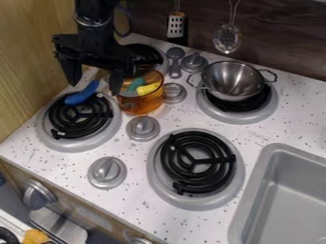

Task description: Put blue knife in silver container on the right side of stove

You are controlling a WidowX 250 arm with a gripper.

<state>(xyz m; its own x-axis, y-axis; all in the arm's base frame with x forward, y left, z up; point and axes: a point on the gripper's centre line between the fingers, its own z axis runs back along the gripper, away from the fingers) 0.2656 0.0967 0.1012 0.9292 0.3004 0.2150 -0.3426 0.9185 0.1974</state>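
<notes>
The blue knife (83, 94) lies low between the tips of the jaws, its handle over the coil burner (79, 116) beneath them. The jaws stand wide apart, gripping nothing; one tip is right by the amber pot (141, 102), contact unclear. The black arm (94, 16) hangs from the top edge, jaws pointing down, well apart from the silver container (234, 82).

A single fixed camera looked down at a slant across the stovetop (135, 153) toward the dark back wall (280, 40), close enough that the sink (293, 190) was cropped.
</notes>
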